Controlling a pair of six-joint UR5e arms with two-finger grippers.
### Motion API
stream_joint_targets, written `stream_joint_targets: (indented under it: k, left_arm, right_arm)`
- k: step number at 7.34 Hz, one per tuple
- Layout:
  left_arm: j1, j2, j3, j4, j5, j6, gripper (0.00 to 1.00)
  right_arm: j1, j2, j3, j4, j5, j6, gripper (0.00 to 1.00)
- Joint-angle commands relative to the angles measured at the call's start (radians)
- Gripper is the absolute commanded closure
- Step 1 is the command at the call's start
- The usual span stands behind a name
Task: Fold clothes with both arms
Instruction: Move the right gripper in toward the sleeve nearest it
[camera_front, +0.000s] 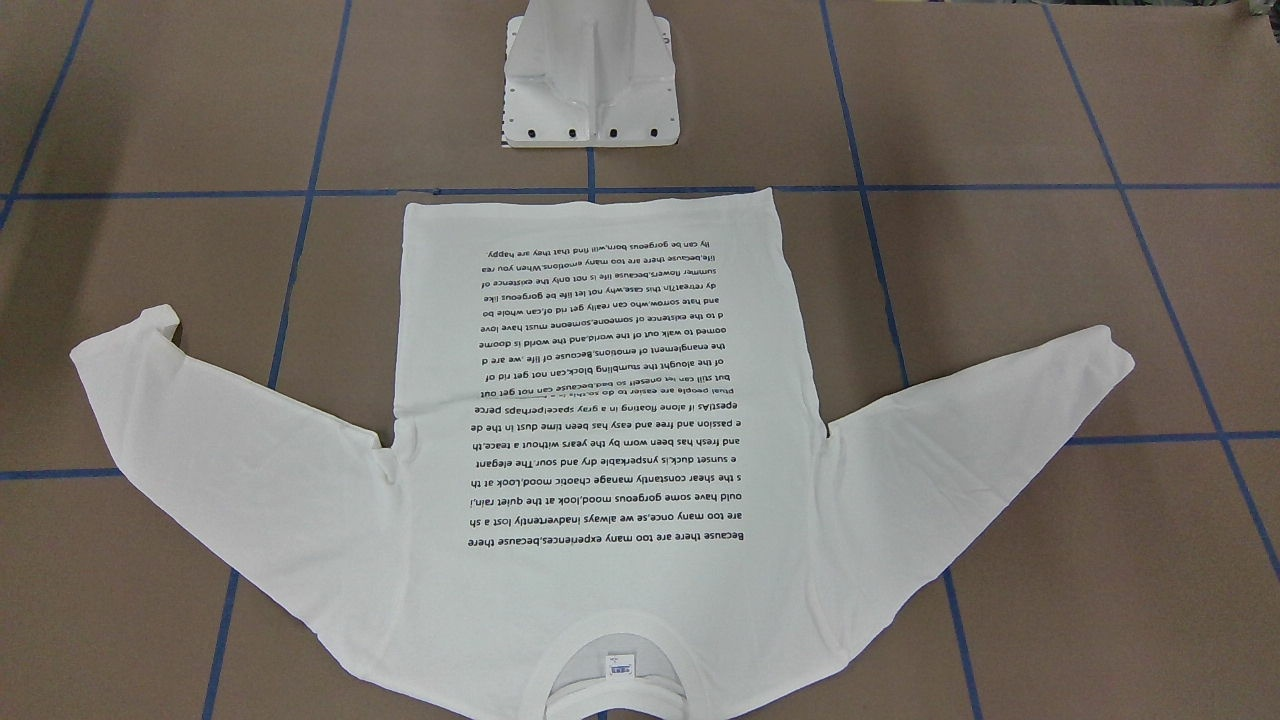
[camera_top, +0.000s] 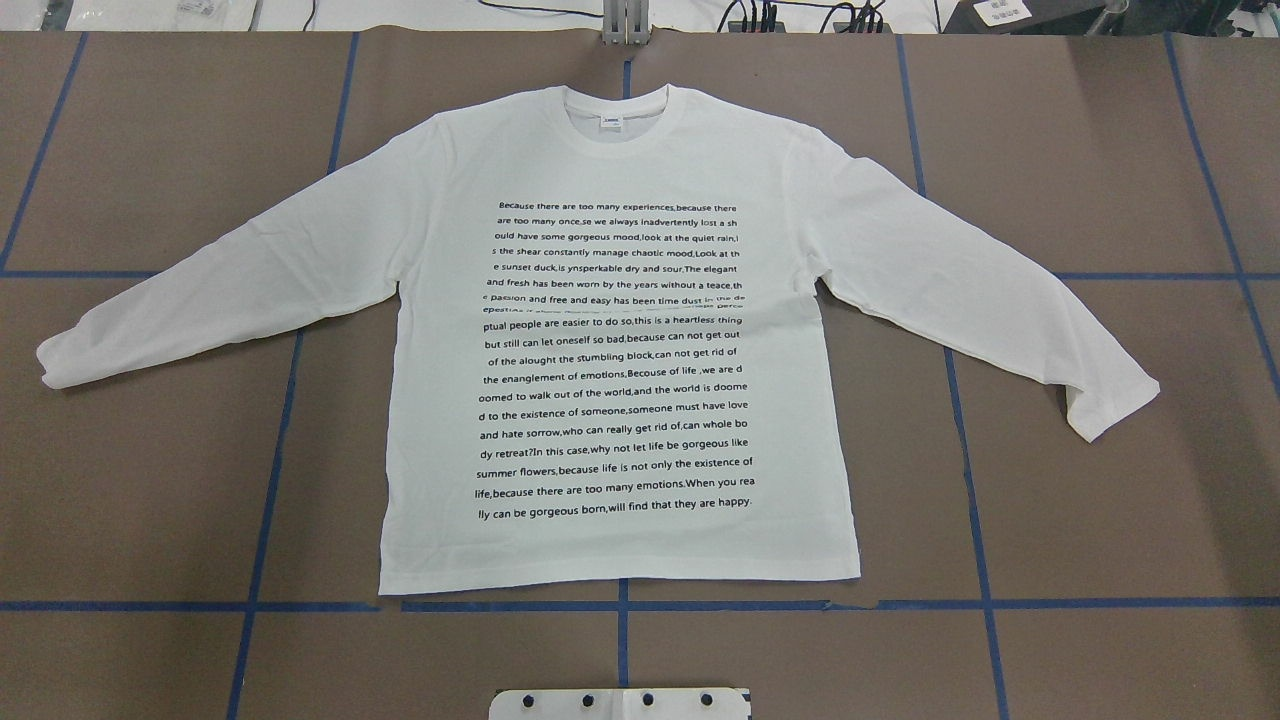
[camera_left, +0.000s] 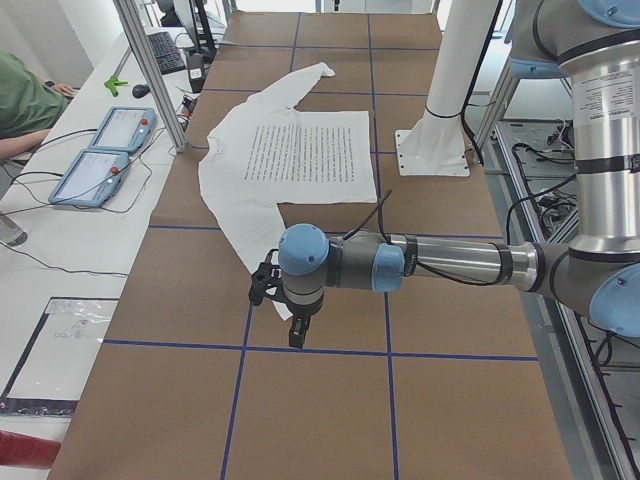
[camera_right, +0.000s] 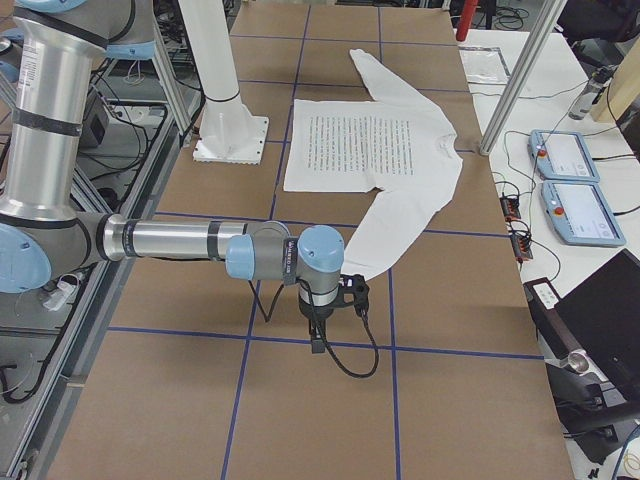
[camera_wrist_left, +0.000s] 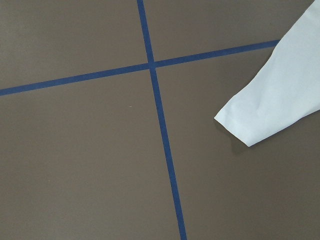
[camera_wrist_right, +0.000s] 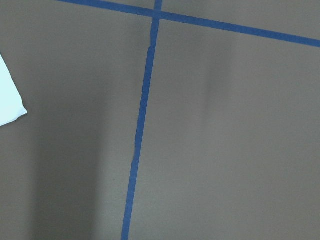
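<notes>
The clothes are one white long-sleeved T-shirt (camera_top: 430, 330), spread flat, print side up, on the brown table, with its collar (camera_top: 618, 120) on the far side from the robot and both sleeves angled out. The same shirt (camera_front: 430, 540) fills the front-facing view. My left gripper (camera_left: 298, 335) hangs above the table just beyond the left sleeve cuff (camera_wrist_left: 270, 110). My right gripper (camera_right: 315, 335) hangs by the right sleeve cuff (camera_wrist_right: 7, 100). Both grippers show only in the side views, so I cannot tell whether they are open or shut. Neither touches the shirt.
Blue tape lines (camera_top: 620, 606) grid the brown table. The white pedestal base (camera_front: 590, 75) stands beside the shirt's hem. Teach pendants (camera_left: 105, 150) and cables lie on the white side bench, where a person's arm (camera_left: 25, 105) rests. A laptop (camera_right: 600, 320) sits at the other end.
</notes>
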Motion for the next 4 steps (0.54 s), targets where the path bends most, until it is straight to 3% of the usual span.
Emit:
stream_joint_targets:
  k: [1, 4]
  left_arm:
    - [0.001, 0.001, -0.014, 0.0, 0.0, 0.0, 0.0]
    - [0.001, 0.006, -0.123, 0.003, 0.002, -0.002, 0.0]
  right_arm:
    - [0.0, 0.0, 0.001, 0.0, 0.0, 0.0, 0.0]
    - [0.0, 0.016, 0.064, 0.002, 0.0, 0.001, 0.0]
